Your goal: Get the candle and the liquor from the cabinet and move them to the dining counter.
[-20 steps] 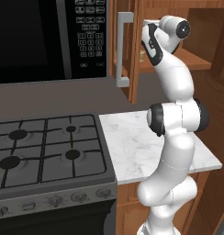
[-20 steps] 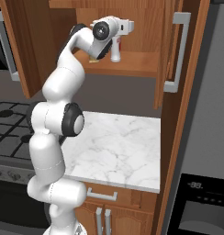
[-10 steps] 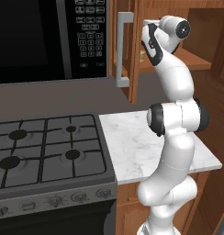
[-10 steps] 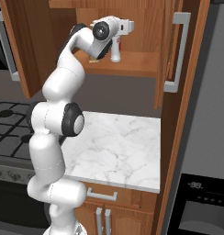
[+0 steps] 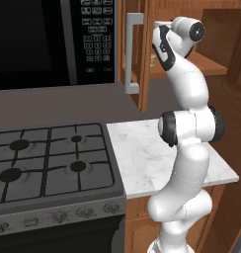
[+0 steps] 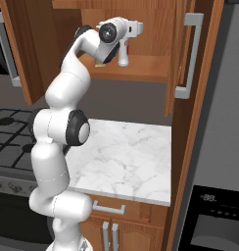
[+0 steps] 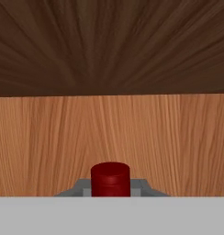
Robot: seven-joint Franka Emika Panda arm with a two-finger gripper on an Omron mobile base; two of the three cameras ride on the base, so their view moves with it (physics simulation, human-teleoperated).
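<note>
The wooden cabinet (image 6: 141, 68) stood open above a marble counter (image 6: 126, 162) beside the stove (image 5: 48, 158). The white arm (image 6: 67, 127) reached up into it, over the shelf. There the hand (image 6: 125, 45) was closed around the neck of the bottle (image 6: 123, 58), which stood upright on the shelf. From the hand's own camera, the bottle's red cap (image 7: 110, 179) sat between the fingertips. A small tan candle (image 5: 153, 60) stood on the shelf behind the arm.

arm (image 6: 60, 132): glossy white rounded links | joints: dark grey-black rings | end effector (image 6: 129, 30): white, boxy housing
</note>
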